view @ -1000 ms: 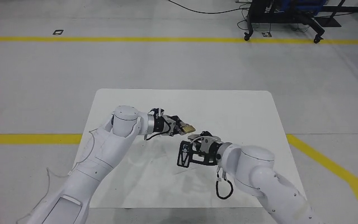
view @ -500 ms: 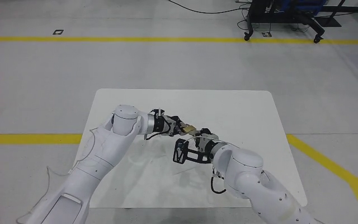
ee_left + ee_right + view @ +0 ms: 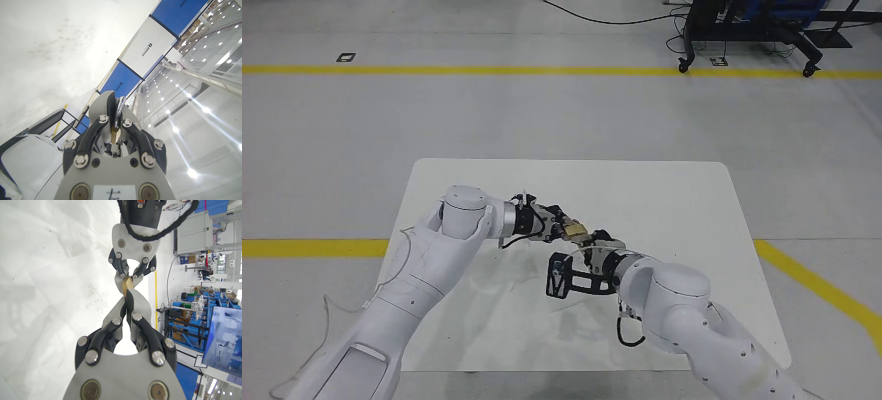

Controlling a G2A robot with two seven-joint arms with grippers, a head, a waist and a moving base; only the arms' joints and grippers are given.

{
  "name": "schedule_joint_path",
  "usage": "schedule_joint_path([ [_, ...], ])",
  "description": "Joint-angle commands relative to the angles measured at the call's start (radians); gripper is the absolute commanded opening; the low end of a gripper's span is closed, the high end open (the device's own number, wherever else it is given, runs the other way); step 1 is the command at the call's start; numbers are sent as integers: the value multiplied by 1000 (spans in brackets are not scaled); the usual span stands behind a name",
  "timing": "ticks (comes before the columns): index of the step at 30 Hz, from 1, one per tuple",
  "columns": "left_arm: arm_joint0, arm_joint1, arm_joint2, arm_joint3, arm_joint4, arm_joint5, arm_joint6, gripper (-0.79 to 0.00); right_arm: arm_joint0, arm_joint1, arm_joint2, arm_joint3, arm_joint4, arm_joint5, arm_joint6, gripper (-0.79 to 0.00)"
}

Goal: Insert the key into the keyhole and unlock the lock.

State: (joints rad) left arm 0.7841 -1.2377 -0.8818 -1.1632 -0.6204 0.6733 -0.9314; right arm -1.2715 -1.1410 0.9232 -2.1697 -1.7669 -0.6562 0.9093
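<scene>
White tabletop (image 3: 682, 200) below. My L gripper (image 3: 572, 230) clamps small brass padlock (image 3: 127, 283); my R gripper (image 3: 127, 297) pinched on silver metal key (image 3: 121, 104), tips touching padlock.

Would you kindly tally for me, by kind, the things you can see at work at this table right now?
claws: 2 (left claw, right claw)
brass lock: 1
white table: 1
Total: 4
</scene>
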Motion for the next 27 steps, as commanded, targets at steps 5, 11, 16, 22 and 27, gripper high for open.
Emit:
schedule_joint_path([
  [5,-7,1,6,12,-4,17,-22,-785,-10,3,12,-12,-31,-9,-18,-785],
  [11,-17,0,12,31,-27,45,-51,-785,-10,2,-3,0,-78,-19,-63,-785],
  [16,-28,-1,22,47,-41,59,-87,-785,-6,3,6,11,-79,-44,-129,-785],
  [22,-38,1,25,62,-50,56,-116,-785,-28,13,61,-15,-45,-87,-209,-785],
  [27,-44,3,23,75,-68,59,-150,-785,-81,34,185,-58,23,-148,-336,-785],
])
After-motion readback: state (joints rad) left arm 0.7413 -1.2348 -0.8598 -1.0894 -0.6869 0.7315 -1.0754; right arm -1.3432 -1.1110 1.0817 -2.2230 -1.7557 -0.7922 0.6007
